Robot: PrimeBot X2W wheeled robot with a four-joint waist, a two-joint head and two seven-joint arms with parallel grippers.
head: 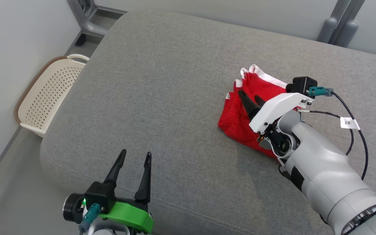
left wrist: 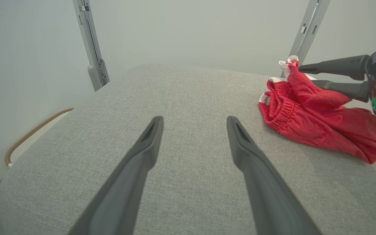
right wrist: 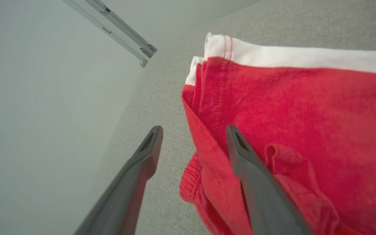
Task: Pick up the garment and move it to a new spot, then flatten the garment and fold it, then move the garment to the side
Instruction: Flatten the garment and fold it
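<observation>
While red cloth shorts with white trim (head: pixel 235 125) lie crumpled on the grey padded cushion (head: pixel 162 98), the right hand (head: pixel 248 94) is spread over them; the left hand (head: pixel 135 152) is spread too.

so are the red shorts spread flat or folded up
Folded up, loosely: the red shorts lie as a compact, layered bundle on the grey cushion, white-trimmed edges overlapping at one end.

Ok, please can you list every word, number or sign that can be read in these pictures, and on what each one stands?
"2", followed by a small star-like mark that is too small to read surely: on the white tag that hangs on the thin black cable.
Red garment: no print or label can be seen on it.
No other text is readable.
</observation>
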